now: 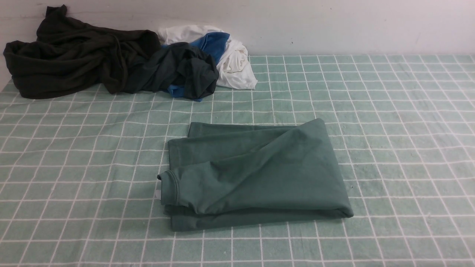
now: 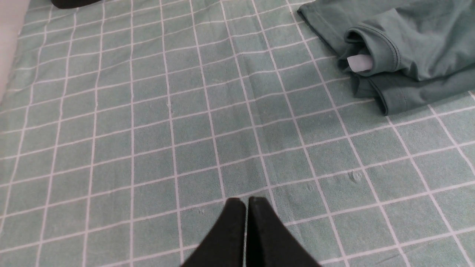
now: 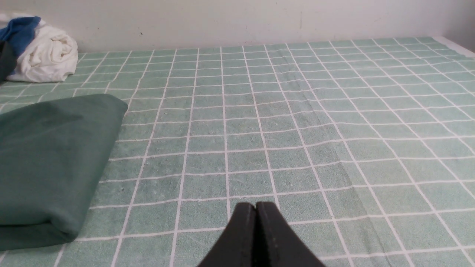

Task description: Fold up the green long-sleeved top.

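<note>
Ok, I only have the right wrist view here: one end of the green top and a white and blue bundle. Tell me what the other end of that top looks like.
Observer: The green long-sleeved top lies folded into a rough rectangle; the neckband rests on top at its left end, with a white tag sticking out below the neckband.
Operator: Report the left gripper.
Observer: The left gripper is shut, over bare checked cloth, apart from the top.
Operator: Say what else sits by that bundle.
Observer: A very dark garment is heaped at the far left by the wall, with a dark teal-grey one between it and the white cloth.
</note>
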